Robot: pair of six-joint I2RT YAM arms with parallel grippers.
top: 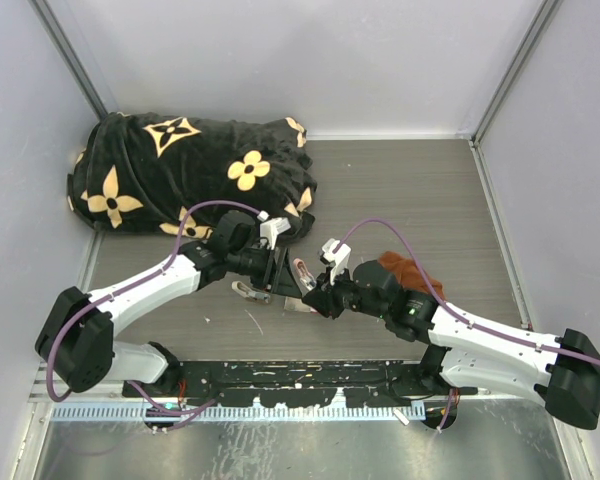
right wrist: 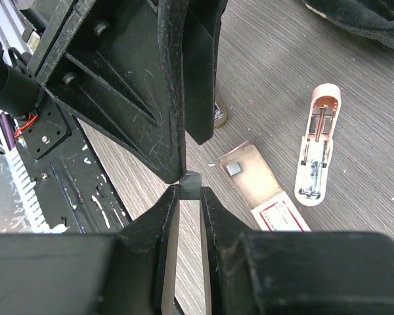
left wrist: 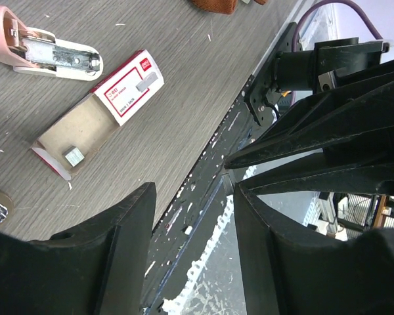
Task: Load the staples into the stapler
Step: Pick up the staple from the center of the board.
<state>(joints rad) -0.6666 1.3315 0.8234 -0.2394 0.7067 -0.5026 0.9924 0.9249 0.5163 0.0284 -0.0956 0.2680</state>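
Well above the table, the right gripper (right wrist: 189, 197) is clamped by its fingertips on a short grey strip of staples (right wrist: 192, 184), held clear of the wood. The left gripper (left wrist: 194, 197) stands tip to tip with it, jaws apart. One of its fingers (right wrist: 151, 98) is at the strip, but the views do not settle whether it touches.

This reads as a hand-over or re-grip in mid-air. To do it well, the left jaws should close squarely on the strip's free part, flat sides against the pads. The right should let go only once that hold is firm, since a skewed or hard pinch could snap the strip or flick it away. It also pays to set the strip legs-down now, because the stapler's channel looks narrow.

Beyond the pincers lies the box (left wrist: 128, 88) with its tray (right wrist: 249, 177) slid out and a small clump of staples (right wrist: 234, 168) in it. Just beside that the stapler (right wrist: 317, 154) lies open, metal channel upward, free of both arms. Farther back is a black patterned blanket (top: 180, 170).
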